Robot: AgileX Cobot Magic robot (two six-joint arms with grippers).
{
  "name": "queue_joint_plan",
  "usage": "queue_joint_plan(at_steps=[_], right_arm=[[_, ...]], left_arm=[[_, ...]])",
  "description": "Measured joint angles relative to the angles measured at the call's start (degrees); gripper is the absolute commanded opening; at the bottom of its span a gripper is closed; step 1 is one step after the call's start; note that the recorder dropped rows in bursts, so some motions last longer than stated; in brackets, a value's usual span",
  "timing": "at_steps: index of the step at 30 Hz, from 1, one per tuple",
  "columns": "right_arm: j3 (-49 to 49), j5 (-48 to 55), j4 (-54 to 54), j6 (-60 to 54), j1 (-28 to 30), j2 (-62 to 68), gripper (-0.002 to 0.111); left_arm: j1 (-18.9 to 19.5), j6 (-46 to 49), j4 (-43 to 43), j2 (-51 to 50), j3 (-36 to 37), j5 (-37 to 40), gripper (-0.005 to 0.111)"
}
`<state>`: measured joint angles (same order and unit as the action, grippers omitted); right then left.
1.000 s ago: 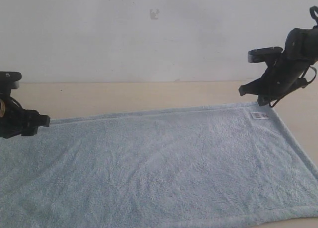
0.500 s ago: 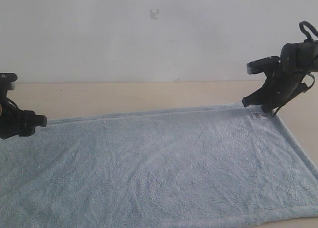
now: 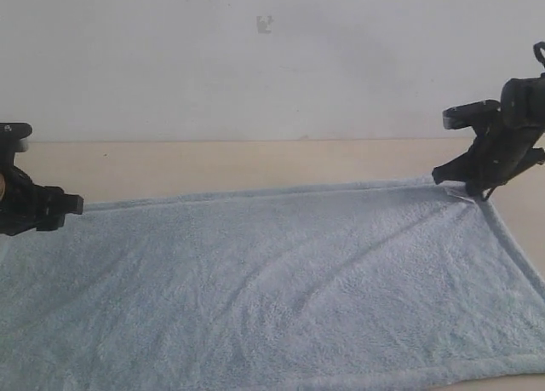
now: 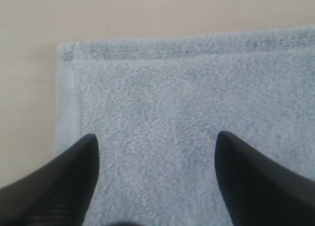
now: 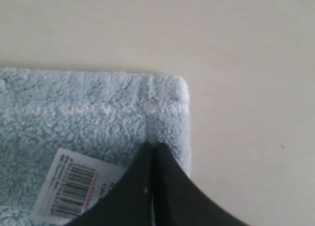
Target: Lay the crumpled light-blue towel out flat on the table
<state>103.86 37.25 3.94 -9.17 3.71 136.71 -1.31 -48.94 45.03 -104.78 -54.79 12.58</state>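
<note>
The pale-blue towel (image 3: pixel 281 280) lies spread over the beige table (image 3: pixel 213 165), with faint diagonal ripples running toward its far right corner. My right gripper (image 3: pixel 473 191) is down on that corner. In the right wrist view its fingers (image 5: pixel 152 147) are pressed together on the towel (image 5: pixel 74 113) at the hem, beside the white barcode label (image 5: pixel 74 186). My left gripper (image 3: pixel 78 205) hovers at the far left corner. Seen from the left wrist, it (image 4: pixel 155 142) stands open over the towel (image 4: pixel 162 98), nothing between the fingers.
Bare table (image 5: pixel 246 63) runs beyond the towel's far edge up to a plain white wall (image 3: pixel 255 59). The towel's near edge reaches the bottom of the exterior view, and its left part runs out of frame.
My right gripper has dropped onto the far right corner and moved right, drawing that corner outward; the label is now partly hidden in the exterior view. The left gripper has barely moved.
</note>
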Motion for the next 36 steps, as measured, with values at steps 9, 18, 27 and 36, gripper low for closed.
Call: queue_joint_plan(at_steps=[9,18,27,36], right_arm=[[0.4,4.7,0.3,1.3,3.6,-0.4,0.000],[-4.5,5.0,-0.6,-1.0,5.5,-7.4,0.000],[-4.5,3.3,-13.9,-10.6,4.3,-11.3,0.000],[-4.5,3.4,-16.4,-13.1,3.4,-11.3,0.000]], left_arm=[[0.0,-0.1,0.0,0.0,0.0,-2.5,0.064],[0.0,-0.5,-0.7,0.0,0.0,-8.4,0.064],[0.0,-0.8,-0.7,-5.9,-3.0,-10.1,0.061],[0.0,-0.6,-0.7,-7.3,-10.7,-5.6,0.004]])
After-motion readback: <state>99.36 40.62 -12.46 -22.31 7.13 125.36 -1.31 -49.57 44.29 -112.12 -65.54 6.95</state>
